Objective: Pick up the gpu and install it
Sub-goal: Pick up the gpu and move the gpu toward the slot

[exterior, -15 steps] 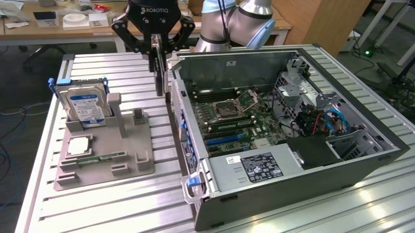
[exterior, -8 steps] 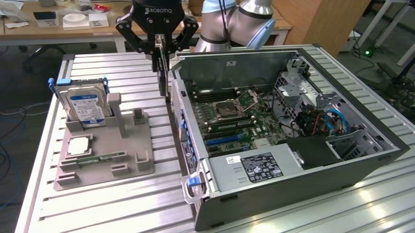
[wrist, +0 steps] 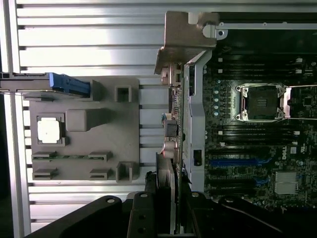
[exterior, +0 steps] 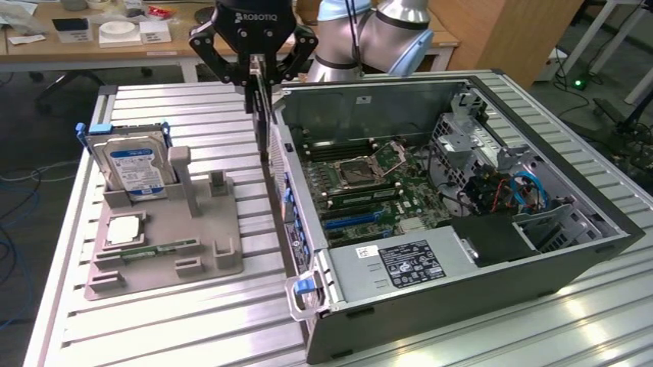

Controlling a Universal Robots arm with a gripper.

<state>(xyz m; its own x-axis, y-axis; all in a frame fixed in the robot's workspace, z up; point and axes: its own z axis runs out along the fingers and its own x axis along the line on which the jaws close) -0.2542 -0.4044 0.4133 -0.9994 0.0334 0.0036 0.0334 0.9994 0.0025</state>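
Opened on its side at the front of the ribbed aluminium table, the computer case lies with its power supply nearest and its motherboard facing up, so the blue expansion slots can be reached from above. Over the case's wall on the exterior view's left, the robot's gripper is pinched narrow on the top edge of the gpu. The thin dark card hangs straight down, edge-on and clear of the table, between the case and the grey parts tray. Held upright like this, its lower edge points downward, which seems the attitude a slot would need.

On the tray, the hard drive stands in its cradle with the processor lying flat and the memory stick standing on its long edge in front. Its upright posts beside the drive stand vacant. The pick-up looks done; the card is not yet over the board, and no slot is filled.
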